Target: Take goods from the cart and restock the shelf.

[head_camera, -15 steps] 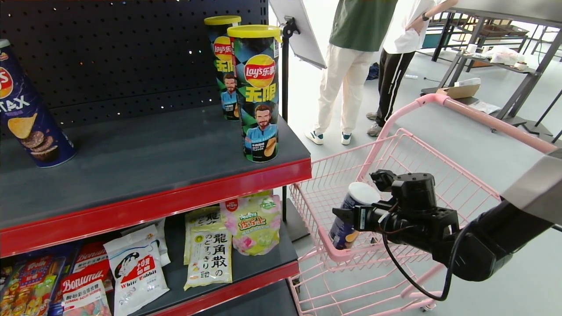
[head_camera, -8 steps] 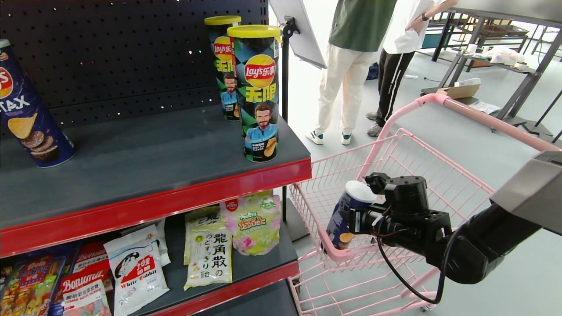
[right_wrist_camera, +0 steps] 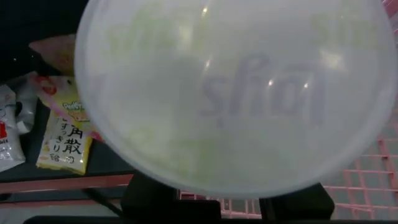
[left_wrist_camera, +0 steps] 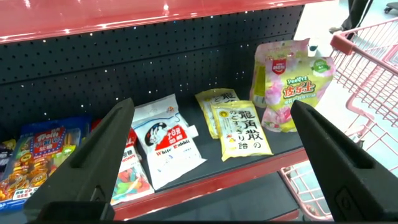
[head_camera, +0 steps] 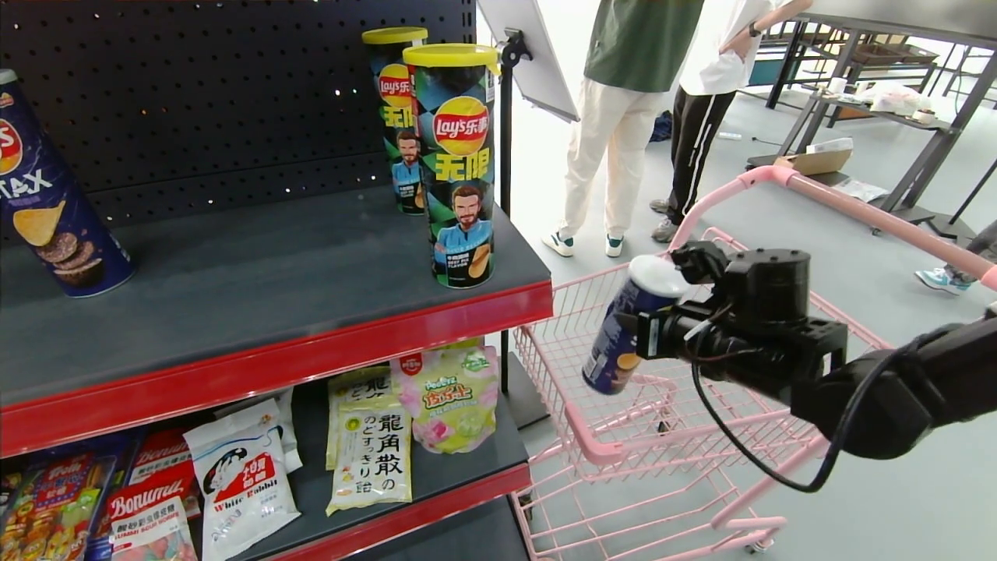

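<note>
Your shelf [head_camera: 273, 257] has a matte grey deck with a red lip; the pink wire cart [head_camera: 857, 209] beside it runs off frame. The right gripper [head_camera: 662, 308] has its jaws clamped on the dark-blue cylindrical chip can [head_camera: 623, 343], tilted above the cart's shelf-side rim. Right wrist view adds its cloudy plastic lid [right_wrist_camera: 230, 93], hiding those jaws; left gripper [left_wrist_camera: 211, 155] jaws gape wide facing glossy snack pouches [left_wrist_camera: 239, 127].

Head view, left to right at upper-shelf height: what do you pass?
dark blue chip can → front yellow-lidded can → white-lidded can, held in the right gripper → pink cart handle
</note>
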